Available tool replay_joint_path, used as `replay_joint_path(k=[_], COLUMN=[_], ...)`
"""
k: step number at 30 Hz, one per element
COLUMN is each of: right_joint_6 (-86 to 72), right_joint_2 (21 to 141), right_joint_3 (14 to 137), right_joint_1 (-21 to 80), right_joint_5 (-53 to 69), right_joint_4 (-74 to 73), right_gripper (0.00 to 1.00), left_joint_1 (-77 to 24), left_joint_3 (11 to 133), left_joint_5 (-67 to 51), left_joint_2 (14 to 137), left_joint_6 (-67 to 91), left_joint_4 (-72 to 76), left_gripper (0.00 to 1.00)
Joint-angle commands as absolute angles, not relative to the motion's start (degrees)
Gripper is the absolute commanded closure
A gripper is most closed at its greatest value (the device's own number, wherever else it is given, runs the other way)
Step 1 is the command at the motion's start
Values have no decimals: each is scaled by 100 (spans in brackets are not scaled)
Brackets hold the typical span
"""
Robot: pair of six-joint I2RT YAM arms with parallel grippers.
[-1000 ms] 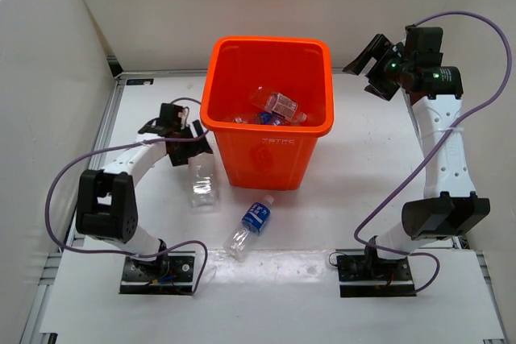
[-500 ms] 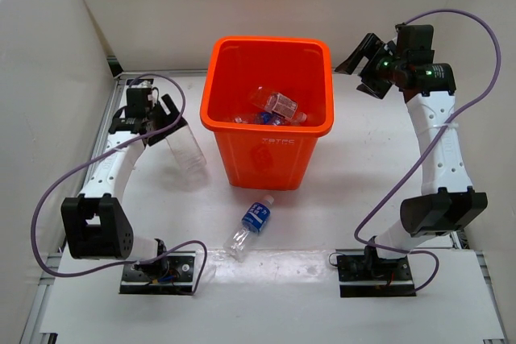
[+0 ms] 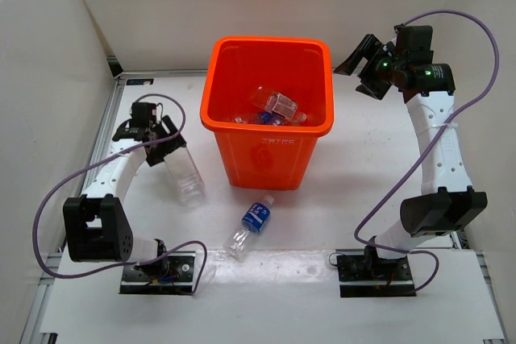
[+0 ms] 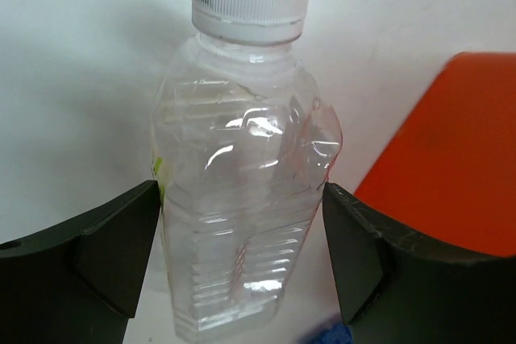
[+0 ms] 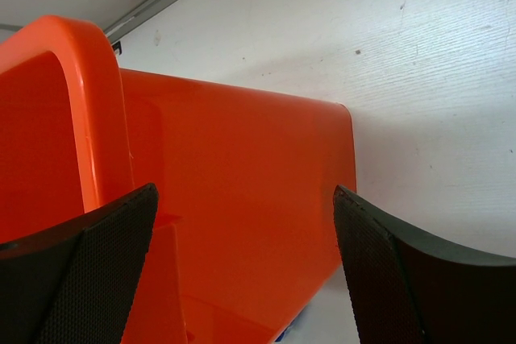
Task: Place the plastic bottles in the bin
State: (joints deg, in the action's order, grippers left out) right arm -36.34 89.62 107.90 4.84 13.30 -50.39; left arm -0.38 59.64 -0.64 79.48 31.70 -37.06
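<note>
Your left tool [image 3: 167,151] is clamped on a clear unlabelled bottle [image 4: 242,199], one finger pressed to each side of its body, and it holds that bottle just left of the orange bin [image 3: 266,129]; your right tool [image 3: 364,69] stands wide with nothing between its fingers, up beside the bin's far right corner. A few bottles [image 3: 278,106] lie inside the bin; one blue-labelled bottle [image 3: 251,223] lies on the counter [image 3: 355,167] near the bin's front wall

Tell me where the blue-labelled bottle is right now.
In the top view, the blue-labelled bottle lies on its side on the table, just in front of the bin, with its cap pointing toward the bin.
</note>
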Motion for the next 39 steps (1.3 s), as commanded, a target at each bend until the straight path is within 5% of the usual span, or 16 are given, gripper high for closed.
replay_joint_path(k=[1, 5, 10, 12, 27, 39], right_joint_6=[-3691, -3674, -3709, -3718, -3753, -3797], right_joint_2=[8798, 8780, 8719, 8692, 8736, 8895], right_joint_3=[10793, 10714, 10530, 10503, 10292, 10415], right_joint_1=[440, 413, 334, 299, 167, 132], right_joint_5=[1441, 1459, 1485, 1494, 1538, 1635], right_joint_4=[-4860, -4878, -4851, -4851, -4746, -4737], right_gripper=[10, 10, 10, 10, 10, 10], left_joint_1=[-44, -44, -44, -44, -500, -703], left_joint_3=[5600, 5256, 4975, 4948, 6152, 5836], left_joint_5=[132, 35, -149, -246, 764, 641], left_joint_2=[7752, 7778, 7901, 7954, 8165, 8086], left_joint_6=[3418, 3638, 3858, 3885, 2892, 2585], left_joint_4=[-4139, -4263, -4289, -4272, -4895, -4974], left_gripper=[45, 35, 5, 0, 0, 0])
